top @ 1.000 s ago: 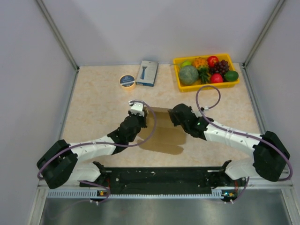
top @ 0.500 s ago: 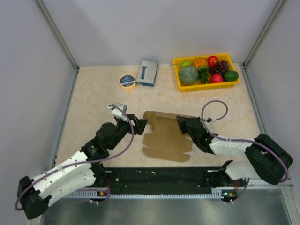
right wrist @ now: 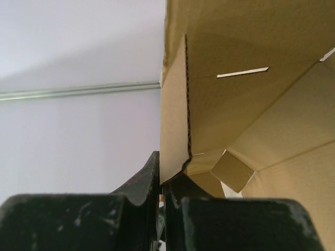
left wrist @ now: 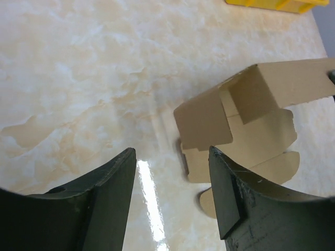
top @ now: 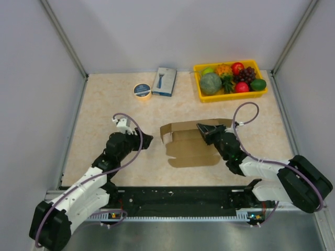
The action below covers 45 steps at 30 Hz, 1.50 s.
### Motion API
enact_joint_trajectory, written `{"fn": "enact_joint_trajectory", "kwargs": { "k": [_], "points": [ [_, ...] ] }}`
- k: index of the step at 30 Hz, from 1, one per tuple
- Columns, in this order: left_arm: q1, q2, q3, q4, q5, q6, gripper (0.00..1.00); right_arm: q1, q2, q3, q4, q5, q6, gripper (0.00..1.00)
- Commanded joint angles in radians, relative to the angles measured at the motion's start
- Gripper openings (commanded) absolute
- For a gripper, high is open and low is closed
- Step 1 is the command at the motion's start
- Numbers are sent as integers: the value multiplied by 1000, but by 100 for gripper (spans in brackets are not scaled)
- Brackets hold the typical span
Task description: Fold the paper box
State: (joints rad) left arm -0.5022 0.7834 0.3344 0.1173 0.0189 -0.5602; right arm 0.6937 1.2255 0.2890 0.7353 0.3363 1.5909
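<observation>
Right wrist view: the right gripper (right wrist: 161,175) has its two dark fingers pressed together on a thin upright panel edge of the paper box (right wrist: 235,104), the cardboard running up from between the tips. Past that edge the box's brown inner faces open out toward 3 o'clock, with a narrow slot cut showing in one panel. Left wrist view: the left gripper (left wrist: 171,157) has its jaws apart with nothing between them, only bare marbled table (left wrist: 78,78). The box's nearest raised flap sits just past the fingertips toward 1 o'clock, not touching either finger. Top external view: the box lies near the table's centre, partly folded, its far panel raised and the near flaps flat on the surface. The right gripper holds it at the box's 12 o'clock side; the left gripper is at the box's 9 o'clock side, near but clear of it. Well beyond the box, a yellow tray (top: 231,96) of fruit and vegetables (top: 211,82) sits at 1 o'clock, a small blue-and-white printed box (top: 165,81) at 12 o'clock, and a roll of tape (top: 142,90) just beside that at 11 o'clock.
</observation>
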Motion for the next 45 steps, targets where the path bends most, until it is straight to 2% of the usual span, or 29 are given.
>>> {"fn": "enact_joint_trajectory", "kwargs": {
  "k": [1, 7, 10, 16, 17, 18, 21, 25, 29, 34, 40, 45],
  "points": [
    [80, -7, -17, 117, 133, -30, 62, -48, 5, -46, 234, -51, -192, 0],
    [99, 82, -12, 171, 168, 17, 59, -103, 153, -126, 499, -163, -193, 0],
    [99, 141, -12, 231, 200, 22, 57, -122, 200, -137, 536, -215, -192, 0],
    [99, 293, 58, 257, 352, 86, 66, -160, 171, -149, 422, -237, -207, 0],
    [99, 338, 87, 248, 358, 106, 66, -169, 166, -122, 383, -256, -207, 0],
    [99, 358, 100, 245, 365, 112, 62, -180, 164, -99, 284, -275, -219, 0],
    [99, 418, 133, 237, 362, 152, 59, -198, 152, -21, 178, -299, -244, 0],
    [97, 462, 160, 261, 345, 207, 62, -223, 125, 62, -40, -304, -264, 0],
    [97, 554, 213, 280, 436, 227, 65, -255, 103, 117, -152, -302, -270, 0],
    [97, 628, 215, 367, 532, 223, 59, -283, 112, 101, -117, -322, -256, 0],
    [94, 726, 220, 475, 624, 259, 71, -298, 158, 65, -36, -370, -236, 0],
    [94, 766, 241, 509, 639, 339, 70, -306, 180, 61, 12, -395, -235, 0]
  ]
}}
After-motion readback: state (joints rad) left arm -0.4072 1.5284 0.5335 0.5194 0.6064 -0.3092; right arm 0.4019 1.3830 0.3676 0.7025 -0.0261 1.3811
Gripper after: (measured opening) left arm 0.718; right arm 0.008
